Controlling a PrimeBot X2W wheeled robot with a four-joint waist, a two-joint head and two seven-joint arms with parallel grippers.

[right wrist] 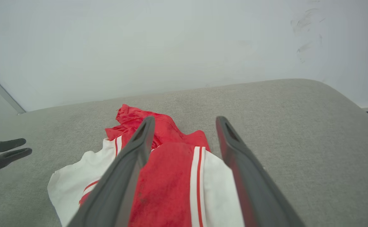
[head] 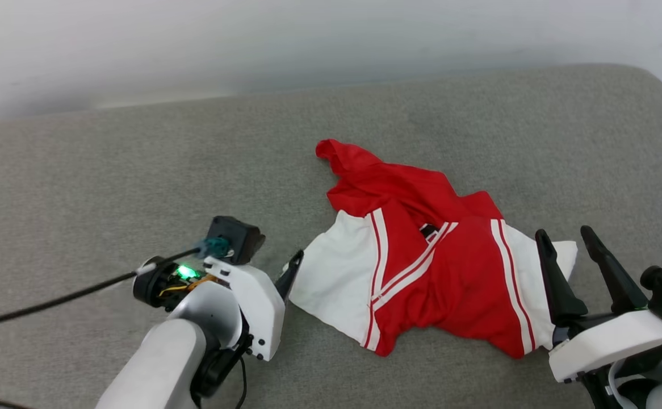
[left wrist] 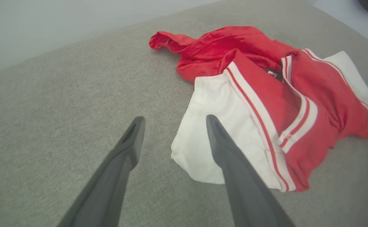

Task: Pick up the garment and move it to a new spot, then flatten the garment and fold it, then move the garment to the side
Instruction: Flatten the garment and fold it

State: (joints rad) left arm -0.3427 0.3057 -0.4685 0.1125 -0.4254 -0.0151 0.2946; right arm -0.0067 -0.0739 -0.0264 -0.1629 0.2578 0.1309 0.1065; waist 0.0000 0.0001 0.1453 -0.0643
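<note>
**A:** so there's the grey pad (head: 138,170) under the garment (head: 422,255), which is all crumpled. Left gripper (left wrist: 174,120) is spread wide and empty just beside its white left panel, and right gripper (head: 564,233) is gaping, empty, over its right edge.

**B:** I'd worry it pinches only one layer, then it bunches. The dark mark (head: 428,230) mid-garment is half tucked, can't read it.

1. I see the garment (head: 461,278): bright red, white side panels, thin red-and-white stripe trim.
2. Padded surface (head: 109,170): plain grey weave.
3. Wall (head: 195,45): pale off-white.
4. My jaws: dark grey.
</note>
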